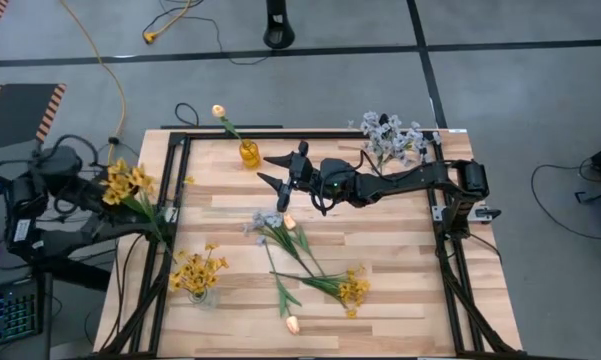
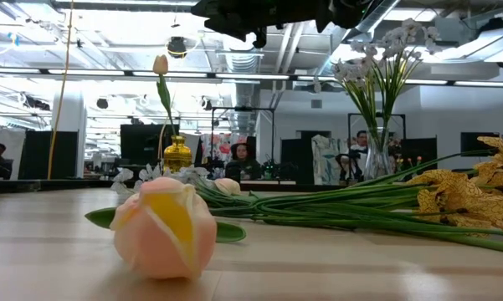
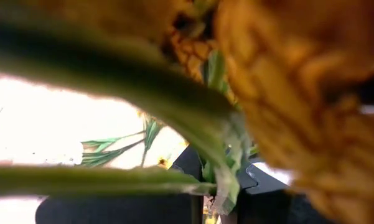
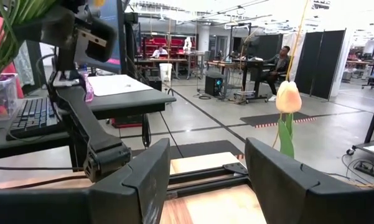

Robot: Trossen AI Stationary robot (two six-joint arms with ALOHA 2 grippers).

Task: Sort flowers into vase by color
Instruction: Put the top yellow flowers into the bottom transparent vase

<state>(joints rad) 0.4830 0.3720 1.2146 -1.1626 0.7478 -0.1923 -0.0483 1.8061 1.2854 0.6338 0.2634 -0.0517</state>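
Upper centre of high view: right gripper (image 1: pixel 276 170) stretched across the table, jaws wide, empty, just beside the yellow vase (image 1: pixel 249 153) holding one peach tulip (image 1: pixel 218 111). Left gripper (image 1: pixel 163 214) at left table edge, clamped on a yellow sprig (image 1: pixel 126 183). Clear vase (image 1: pixel 198 292) lower left holds yellow blossoms (image 1: pixel 197 270); upper-right vase, barely visible, holds blue-white sprays (image 1: pixel 391 136). Loose flowers (image 1: pixel 305 262) lie mid-table.

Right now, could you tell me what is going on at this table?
The robot is sorting artificial flowers into vases by colour. The left end effector is shut on a yellow sprig at the table's left edge, above the vase of yellow flowers. The right end effector hangs open over the middle, near the yellow vase holding one peach tulip. Blue-white sprays stand in a vase at the far right corner. More loose flowers lie on the table.
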